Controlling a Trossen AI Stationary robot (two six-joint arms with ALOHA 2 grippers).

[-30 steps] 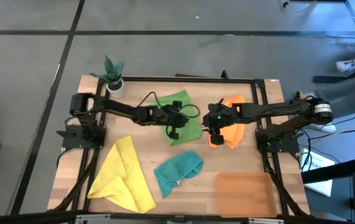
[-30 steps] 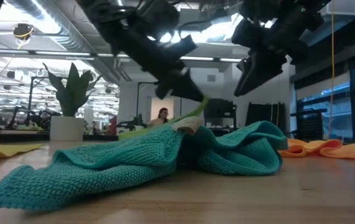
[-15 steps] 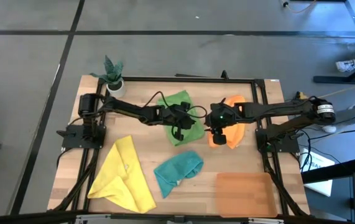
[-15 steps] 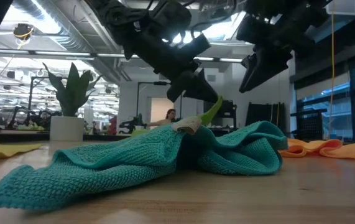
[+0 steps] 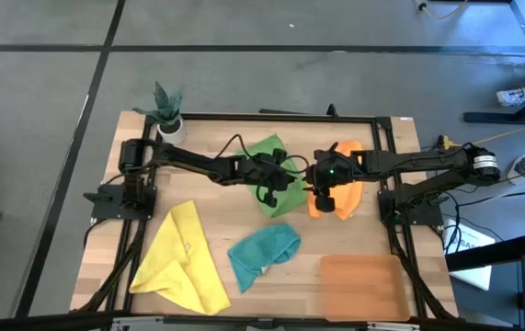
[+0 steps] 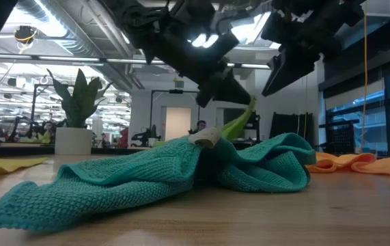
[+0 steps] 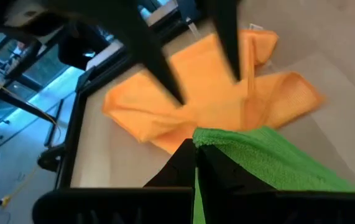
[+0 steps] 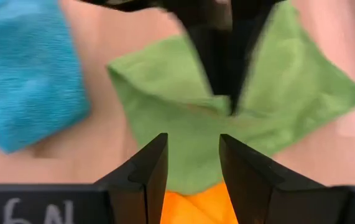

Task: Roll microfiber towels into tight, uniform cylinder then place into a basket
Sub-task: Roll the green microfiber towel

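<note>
Towels: I saw four on the bench (image 5: 216, 221), all loose and none rolled
Green towel (image 5: 276, 176): it lay mid-bench toward the far side, between my two arms, with one edge lifted off the wood; in the low view that edge rose as a green strip (image 6: 239, 121) behind the teal heap
Left hand (image 5: 271, 182): I had it over the green towel, fingers pressed together and pinching that raised edge; the left wrist view showed green cloth (image 7: 270, 165) caught right at the dark fingertips
Right hand (image 5: 331, 198): it hung over the orange towel's near edge, just beside the green one, fingers spread and holding nothing; in the right wrist view the two fingers (image 8: 146, 171) stood apart above green cloth (image 8: 183, 134) with orange just beneath
Orange towel (image 5: 347, 179): crumpled flat just to the right of the green towel, partly under my right arm
Teal towel (image 5: 262, 253): bunched nearer the front, apart from both hands
Yellow towel (image 5: 184, 257): spread at the front left, well apart from the arms
Basket (image 5: 361, 287): front right corner of the bench, no towel in it
Plant pot (image 5: 168, 124): small white pot with a green plant at the far left corner
</note>
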